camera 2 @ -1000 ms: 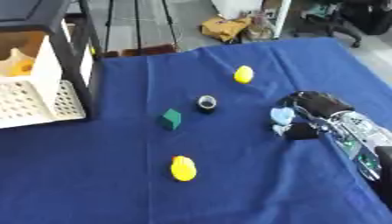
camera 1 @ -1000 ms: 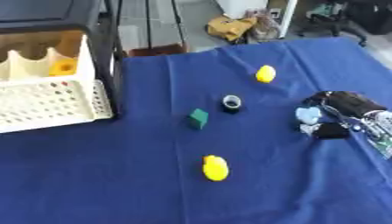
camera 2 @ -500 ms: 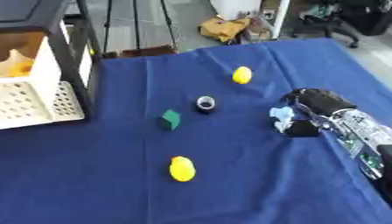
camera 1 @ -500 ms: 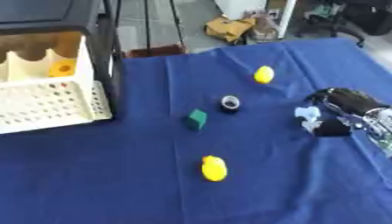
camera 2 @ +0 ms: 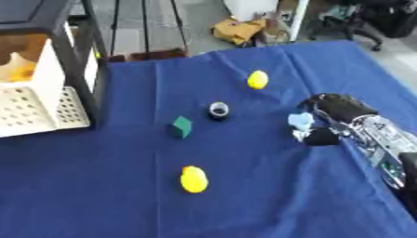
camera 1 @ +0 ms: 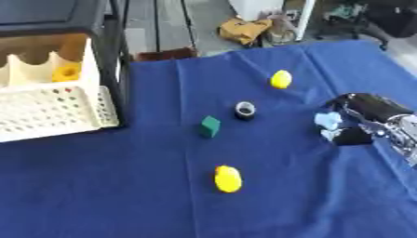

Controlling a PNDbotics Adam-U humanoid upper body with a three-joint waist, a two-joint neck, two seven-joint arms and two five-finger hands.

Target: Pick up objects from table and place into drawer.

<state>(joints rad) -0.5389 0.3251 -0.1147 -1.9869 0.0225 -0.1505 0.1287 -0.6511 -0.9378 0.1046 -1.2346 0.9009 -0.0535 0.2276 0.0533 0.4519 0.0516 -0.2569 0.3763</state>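
The right hand [camera 2: 338, 116] has barely shifted over the past second, its fingers [camera 2: 319, 137] curled round a pale blue object [camera 2: 300, 121] low over the blue-clothed desk [camera 1: 122, 186], well apart from the white drawer [camera 1: 49, 109], transfer pending.

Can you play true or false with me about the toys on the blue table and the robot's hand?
1. The right hand has its fingers curled round a pale blue thing. True.
2. The green block is inside the white drawer. False: it lies on the blue cloth.
3. Two yellow toys lie on the cloth. True: one far, one near.
4. The black ring sits on top of the green block. False: it lies beside it, apart.
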